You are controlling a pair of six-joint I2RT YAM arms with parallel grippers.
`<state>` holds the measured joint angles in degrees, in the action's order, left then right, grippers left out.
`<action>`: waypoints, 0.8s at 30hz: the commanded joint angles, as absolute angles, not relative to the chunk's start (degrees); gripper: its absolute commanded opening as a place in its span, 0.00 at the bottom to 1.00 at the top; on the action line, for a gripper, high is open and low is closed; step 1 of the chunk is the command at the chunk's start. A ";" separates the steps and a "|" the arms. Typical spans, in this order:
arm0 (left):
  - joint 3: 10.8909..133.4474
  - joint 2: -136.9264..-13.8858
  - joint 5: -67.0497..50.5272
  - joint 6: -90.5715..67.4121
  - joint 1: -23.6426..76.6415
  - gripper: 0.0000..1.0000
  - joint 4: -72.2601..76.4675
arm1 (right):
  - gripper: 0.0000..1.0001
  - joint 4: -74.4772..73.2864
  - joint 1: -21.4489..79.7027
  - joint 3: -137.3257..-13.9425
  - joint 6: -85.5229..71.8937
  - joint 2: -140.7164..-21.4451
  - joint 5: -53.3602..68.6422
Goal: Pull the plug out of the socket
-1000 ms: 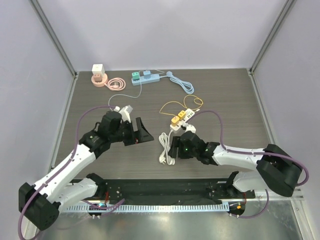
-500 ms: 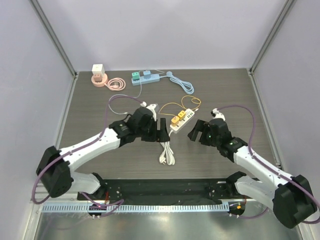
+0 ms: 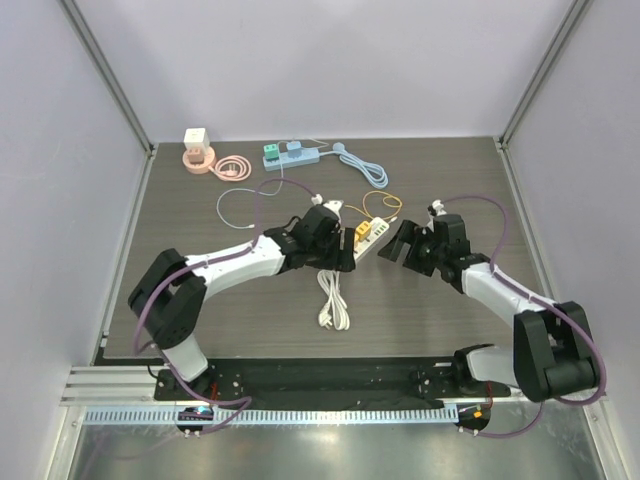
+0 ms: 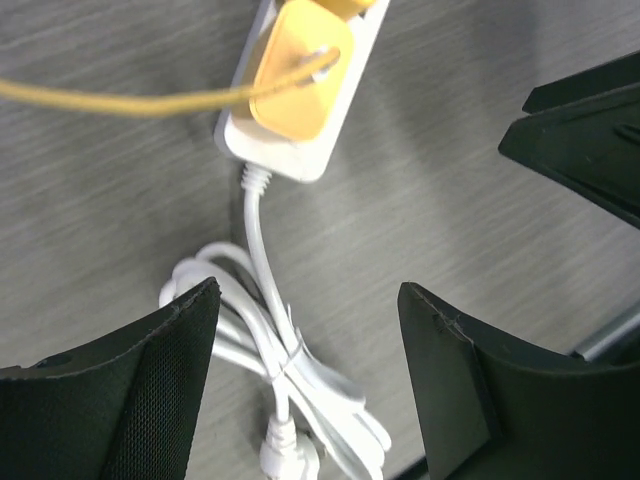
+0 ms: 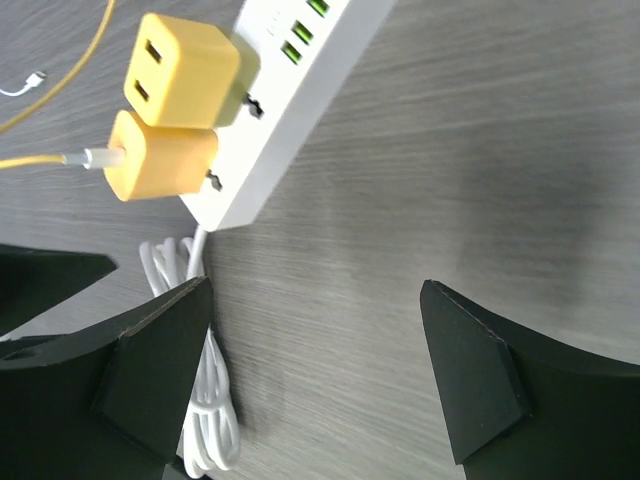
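Note:
A white power strip (image 3: 368, 238) lies mid-table with two yellow plugs (image 3: 360, 231) in it; a yellow cable runs from one. In the left wrist view the strip's end (image 4: 290, 135) and one yellow plug (image 4: 300, 70) sit ahead of my open left gripper (image 4: 310, 385), which hovers over the strip's bundled white cord (image 4: 295, 370). In the right wrist view both plugs (image 5: 175, 110) and the strip (image 5: 295, 105) lie ahead and to the left of my open right gripper (image 5: 315, 375), over bare table. From above, the left gripper (image 3: 345, 258) is just left of the strip and the right gripper (image 3: 397, 243) just right of it.
A blue power strip (image 3: 292, 154) with green and blue plugs and a pale blue cord (image 3: 365, 166) lies at the back. A white cube charger on a pink base (image 3: 197, 148) and a pink coiled cable (image 3: 232, 167) are back left. A thin white cable (image 3: 240, 195) loops nearby.
My left gripper has swept right, up to the white strip. My right gripper has moved from the strip's near end round to its right side and farther back.

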<state>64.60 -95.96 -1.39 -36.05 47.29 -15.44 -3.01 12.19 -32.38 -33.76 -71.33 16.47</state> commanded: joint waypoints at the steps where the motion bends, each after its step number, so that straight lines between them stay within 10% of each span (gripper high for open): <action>1: 67.93 -98.43 3.24 -31.82 47.37 0.73 -10.02 | 0.91 4.65 11.78 -36.38 -33.05 -74.35 21.36; 24: 79.19 -109.69 8.09 -21.01 47.20 0.70 -10.90 | 0.87 26.18 7.74 -37.36 -42.81 -92.64 24.79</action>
<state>76.66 -109.14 7.46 -22.87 47.29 -12.58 19.51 8.01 -38.74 -42.70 -92.68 24.47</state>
